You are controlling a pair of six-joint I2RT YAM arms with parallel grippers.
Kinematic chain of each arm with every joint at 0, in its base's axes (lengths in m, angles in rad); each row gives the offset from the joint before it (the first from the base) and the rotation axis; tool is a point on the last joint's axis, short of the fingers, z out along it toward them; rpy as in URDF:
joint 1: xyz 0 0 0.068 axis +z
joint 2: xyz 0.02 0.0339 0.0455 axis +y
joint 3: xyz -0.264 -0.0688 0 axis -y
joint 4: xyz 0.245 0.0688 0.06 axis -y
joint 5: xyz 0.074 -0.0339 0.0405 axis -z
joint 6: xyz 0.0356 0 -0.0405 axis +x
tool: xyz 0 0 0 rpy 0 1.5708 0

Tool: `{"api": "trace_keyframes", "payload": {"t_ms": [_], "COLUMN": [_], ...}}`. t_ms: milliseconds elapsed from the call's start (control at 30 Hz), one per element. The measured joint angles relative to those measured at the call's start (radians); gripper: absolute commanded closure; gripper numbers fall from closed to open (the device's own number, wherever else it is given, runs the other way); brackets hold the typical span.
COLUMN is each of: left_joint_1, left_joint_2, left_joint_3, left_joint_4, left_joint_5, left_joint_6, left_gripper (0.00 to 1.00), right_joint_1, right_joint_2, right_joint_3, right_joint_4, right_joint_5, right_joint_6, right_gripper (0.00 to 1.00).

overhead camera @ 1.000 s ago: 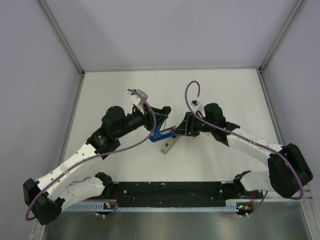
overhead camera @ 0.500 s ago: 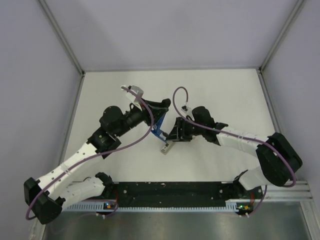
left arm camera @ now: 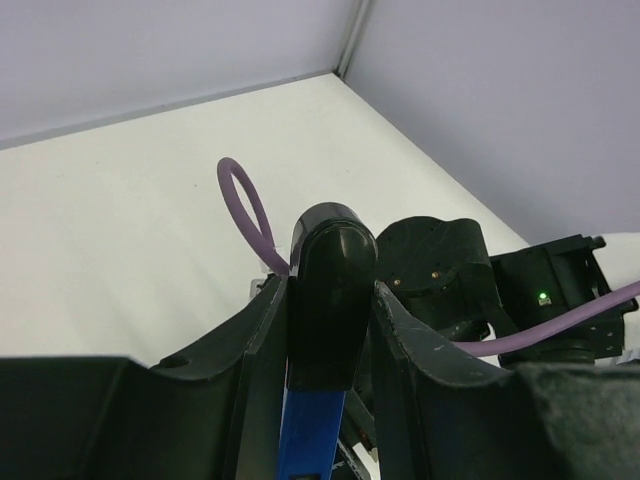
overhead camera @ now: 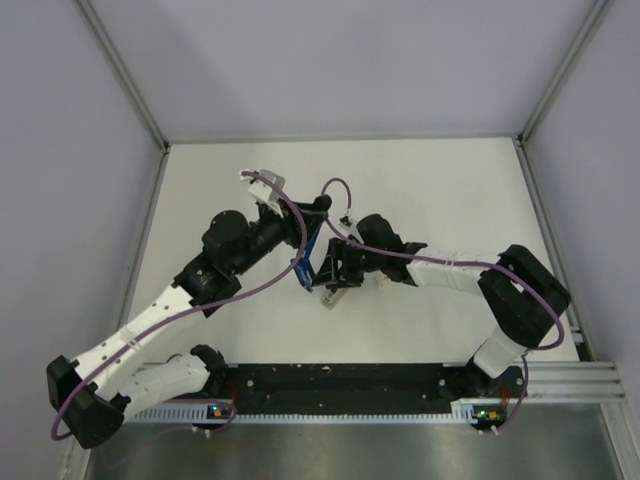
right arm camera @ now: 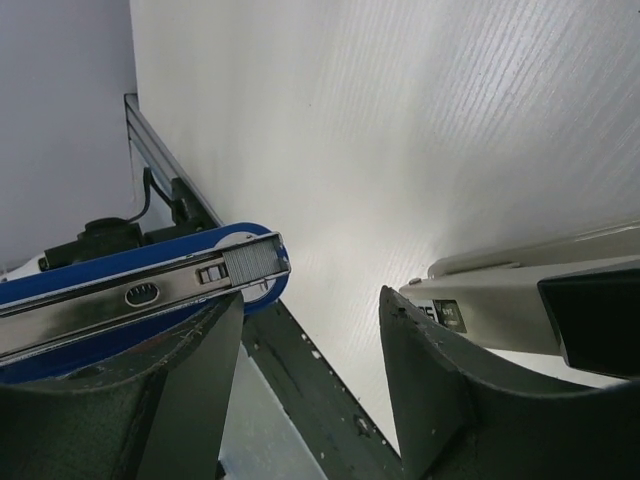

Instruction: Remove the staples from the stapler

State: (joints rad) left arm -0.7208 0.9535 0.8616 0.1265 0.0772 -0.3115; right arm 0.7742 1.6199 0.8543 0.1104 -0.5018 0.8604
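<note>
In the top view the blue and black stapler is held above the middle of the table, hinged open. My left gripper is shut on it. The left wrist view shows its fingers pressed on both sides of the stapler's black end. My right gripper sits right beside the stapler, open. In the right wrist view the blue arm's metal channel with a block of staples shows above the left finger. A separate grey object lies by the right finger. Nothing is between the fingers.
The grey object lies on the white table. Purple cables loop over both wrists. Grey walls enclose the table on three sides. A black rail runs along the near edge.
My right gripper has moved left, up against the stapler, and its jaws have spread wider. My left gripper has tipped the stapler more upright and kept its hold.
</note>
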Motion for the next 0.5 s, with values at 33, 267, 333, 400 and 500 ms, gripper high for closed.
{"api": "trace_keyframes", "payload": {"t_ms": [33, 267, 333, 400, 500], "left_joint_1": [0.000, -0.002, -0.002, -0.002, -0.002], "left_joint_2": [0.000, 0.009, 0.014, 0.018, 0.022], "left_joint_3": [0.003, 0.007, 0.007, 0.006, 0.006], "left_joint_4": [-0.017, -0.096, -0.113, -0.136, -0.169], "left_joint_5": [-0.017, -0.145, -0.174, -0.203, -0.244], "left_joint_6": [0.000, 0.002, 0.002, 0.002, 0.002], "left_gripper": [1.00, 1.00, 1.00, 1.00, 1.00], "right_joint_1": [0.002, 0.016, 0.024, 0.032, 0.050], "right_joint_2": [0.006, 0.050, 0.068, 0.087, 0.117], "right_joint_3": [0.002, 0.046, 0.063, 0.078, 0.095], "right_joint_4": [0.000, 0.024, 0.036, 0.043, 0.063], "right_joint_5": [0.000, 0.000, -0.001, -0.001, -0.003], "right_joint_6": [0.005, 0.034, 0.047, 0.061, 0.083], "right_gripper": [0.42, 0.41, 0.41, 0.41, 0.40]}}
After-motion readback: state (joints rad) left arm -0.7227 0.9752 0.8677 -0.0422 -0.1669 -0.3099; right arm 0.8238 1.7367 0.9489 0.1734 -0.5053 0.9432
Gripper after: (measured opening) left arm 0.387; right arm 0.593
